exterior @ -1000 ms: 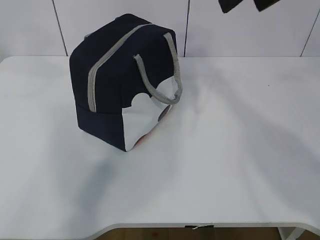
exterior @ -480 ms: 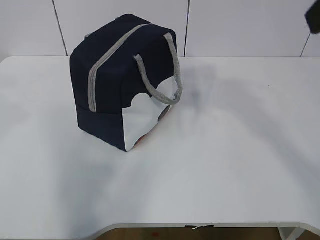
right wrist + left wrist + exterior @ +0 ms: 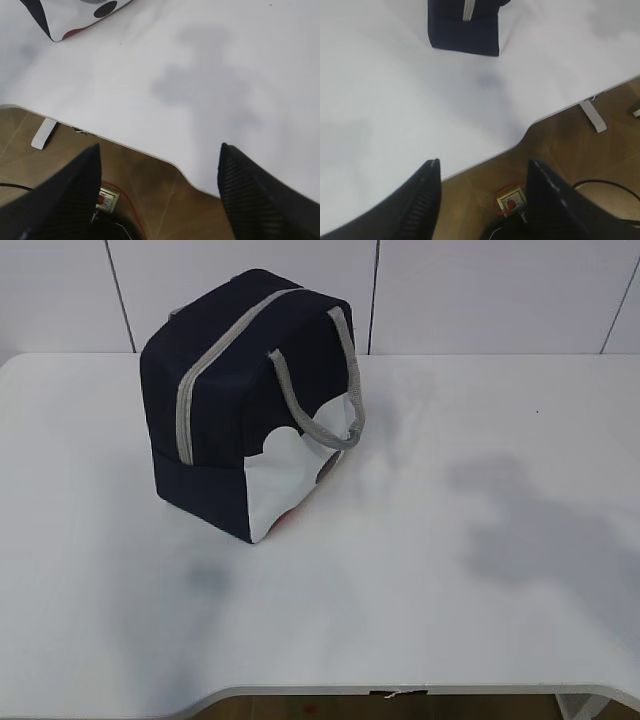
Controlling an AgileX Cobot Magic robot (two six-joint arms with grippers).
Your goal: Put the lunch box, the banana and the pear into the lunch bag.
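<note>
The lunch bag (image 3: 230, 390) stands on the left half of the white table (image 3: 450, 540); it is dark navy with a white lower panel, its grey zipper is shut and its grey handles hang down. No arm shows in the exterior view. My left gripper (image 3: 485, 162) hangs open over the table's front edge, far from the lunch bag (image 3: 462, 30), with nothing between its fingers. My right gripper (image 3: 159, 146) is also open and empty over the front edge, and only a corner of the lunch bag (image 3: 75, 15) shows. The lunch box, the banana and the pear are out of view.
The table's curved front edge (image 3: 520, 142) runs just under both grippers, with wooden floor below. A floor socket (image 3: 511, 200) with a red cable and a white table foot (image 3: 592, 115) lie on the floor. A tiled white wall stands behind the table.
The dark gripper tips at the top right of the exterior view moved off to the right and out of frame. A shadow now lies on the table's right half. The bag has not moved.
</note>
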